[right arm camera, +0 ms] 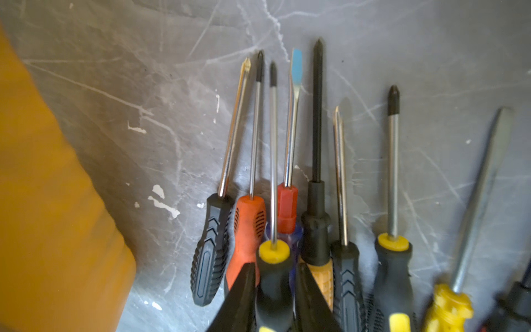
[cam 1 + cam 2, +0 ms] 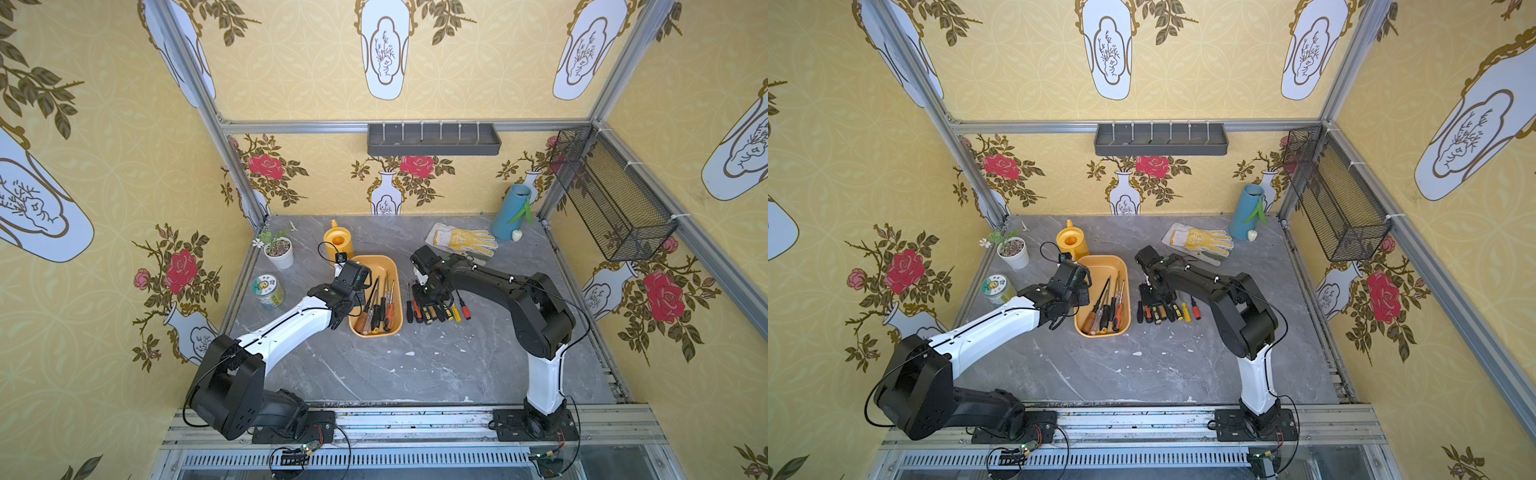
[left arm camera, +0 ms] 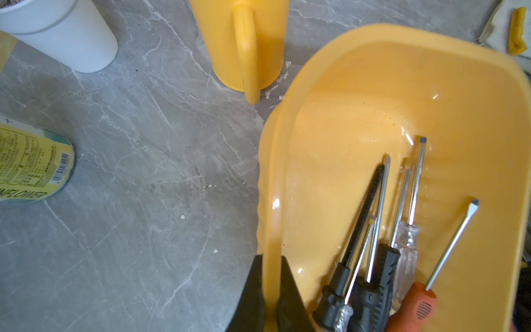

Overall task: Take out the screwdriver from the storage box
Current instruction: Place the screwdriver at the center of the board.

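Two wrist views were needed, the jaws being masked from above: left gripper (image 3: pixel 271 258) was found clamped on storage box (image 3: pixel 373 31) rim; right gripper (image 1: pixel 275 266) narrowly astride a yellow-collared screwdriver (image 1: pixel 273 251), rowed on table (image 1: pixel 115 115) beside box, hold undetermined; watering can (image 2: pixel 338 241) noted behind box.

watering can (image 2: pixel 338 242), potted plant (image 2: pixel 279 252), glove (image 2: pixel 465 241) and jar (image 2: pixel 268 291) rest on the table (image 2: pixel 415 365).

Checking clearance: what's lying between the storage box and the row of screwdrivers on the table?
Only a bare strip of tabletop separates the storage box from the row of screwdrivers; the right wrist view shows it clearest.
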Robot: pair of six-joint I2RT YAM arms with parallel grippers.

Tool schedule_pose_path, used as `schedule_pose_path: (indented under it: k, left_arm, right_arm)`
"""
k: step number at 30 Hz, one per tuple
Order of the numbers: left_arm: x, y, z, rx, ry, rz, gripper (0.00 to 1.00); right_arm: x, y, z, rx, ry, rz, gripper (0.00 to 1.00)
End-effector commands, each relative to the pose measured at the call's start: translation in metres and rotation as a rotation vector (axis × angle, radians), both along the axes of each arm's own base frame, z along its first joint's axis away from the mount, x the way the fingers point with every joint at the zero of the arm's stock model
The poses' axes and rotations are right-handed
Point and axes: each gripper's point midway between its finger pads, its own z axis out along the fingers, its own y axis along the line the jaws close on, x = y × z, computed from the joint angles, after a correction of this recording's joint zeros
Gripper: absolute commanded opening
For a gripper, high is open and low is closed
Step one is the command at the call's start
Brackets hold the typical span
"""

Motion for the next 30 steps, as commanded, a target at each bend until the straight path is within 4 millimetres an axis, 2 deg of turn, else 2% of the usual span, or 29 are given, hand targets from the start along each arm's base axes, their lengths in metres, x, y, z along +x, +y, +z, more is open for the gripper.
schedule_pose_path:
  k: [1,8,14,17,23,26,30]
  left_arm:
    - [0.006,-0.003,0.003,-0.019,-0.029,0.008,0.0]
    - [0.006,-0.003,0.004,-0.024,-0.032,0.008,0.0]
    - [0.005,-0.002,0.004,-0.024,-0.032,0.011,0.0]
    - [0.005,-0.003,0.004,-0.03,-0.033,0.012,0.0]
    - [0.006,-0.005,0.003,-0.047,-0.033,0.015,0.0]
    - [0.006,-0.007,0.003,-0.059,-0.037,0.016,0.0]
    - [0.006,-0.008,0.005,-0.076,-0.051,0.015,0.0]
  right_arm:
    - [0.0,0.0,0.003,-0.004,-0.008,0.0,0.35]
    - [0.002,-0.001,0.012,0.002,-0.028,-0.006,0.42]
    - [0.006,0.004,0.035,0.034,-0.091,-0.007,0.47]
    - [0.007,0.011,0.052,0.067,-0.147,0.005,0.52]
    - [0.01,0.025,0.085,0.146,-0.228,0.018,0.53]
    - [0.007,0.038,0.094,0.197,-0.233,0.04,0.53]
    - [-0.001,0.06,0.097,0.252,-0.244,0.091,0.51]
